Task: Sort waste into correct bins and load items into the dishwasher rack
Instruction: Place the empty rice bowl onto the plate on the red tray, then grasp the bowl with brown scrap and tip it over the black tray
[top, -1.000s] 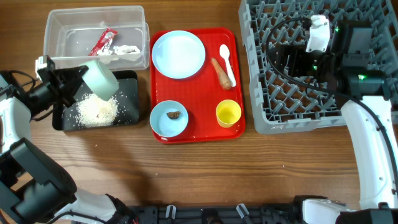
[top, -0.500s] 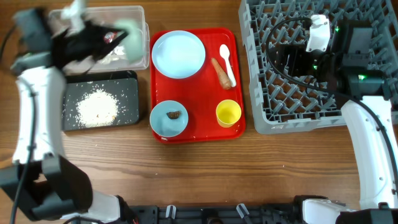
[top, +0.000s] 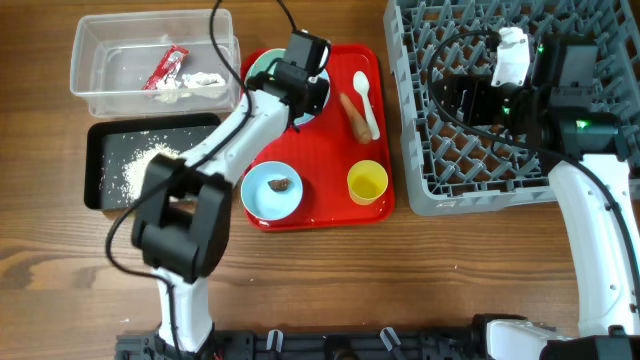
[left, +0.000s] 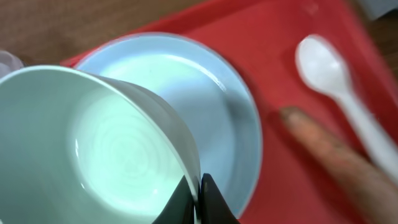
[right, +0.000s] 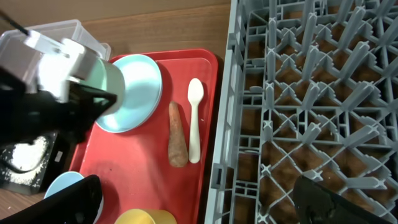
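Note:
My left gripper (top: 300, 95) is shut on the rim of an empty pale blue bowl (left: 93, 143) and holds it tilted over the light blue plate (left: 224, 124) on the red tray; the bowl also shows in the right wrist view (right: 107, 84). A second pale blue bowl (top: 272, 190) holds a brown lump (top: 281, 184). The yellow cup (top: 367, 183), white spoon (top: 364, 95) and carrot-like stick (top: 354, 115) lie on the tray. The clear tub (top: 100, 85) holds the red wrapper (top: 165, 68) and tissue (top: 200, 82). Rice (top: 135, 170) lies in the black tray (top: 205, 150). My right gripper (top: 470, 100) is open and empty over the grey rack (top: 480, 190).
The red tray (top: 320, 210) sits between the two bins on the left and the rack on the right. My left arm (top: 180, 220) reaches up from the near edge, across the black tray's right end. Bare wooden table (top: 400, 280) lies in front.
My left gripper has swung right with the bowl, from over the black tray, past the clear tub, to above the plate on the red tray. The right arm has not moved.

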